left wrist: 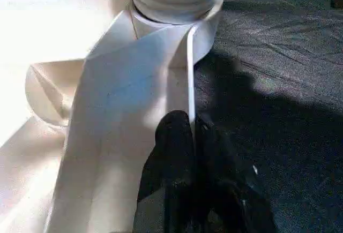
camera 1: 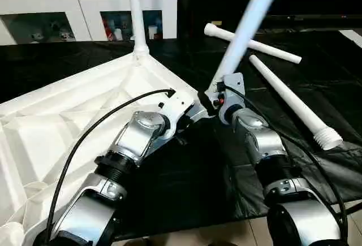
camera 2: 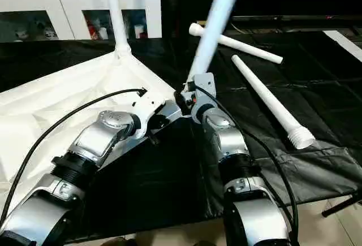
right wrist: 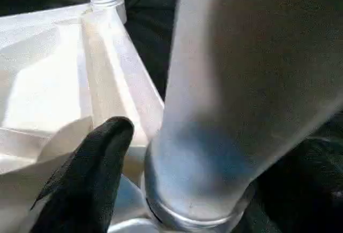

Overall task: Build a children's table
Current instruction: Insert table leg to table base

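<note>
The white table top (camera 1: 68, 116) lies upside down on a black sheet, ribbed underside up. One white leg (camera 1: 136, 14) stands upright in its far corner socket. A second leg (camera 1: 246, 28) rises tilted from the near right corner socket (left wrist: 177, 8). My left gripper (left wrist: 193, 136) is shut on the thin rim of the table top just short of that corner. My right gripper (camera 1: 210, 102) sits at the base of the tilted leg. One of its black fingers (right wrist: 91, 174) stands apart from the leg (right wrist: 225, 94); the other finger is hidden behind it.
Two loose white legs (camera 1: 254, 45) (camera 1: 291, 102) lie on the black sheet (camera 1: 198, 184) to the right, one with its threaded end toward me. A white cabinet (camera 1: 85, 8) with glass doors stands at the back. Tiled floor shows at the near edge.
</note>
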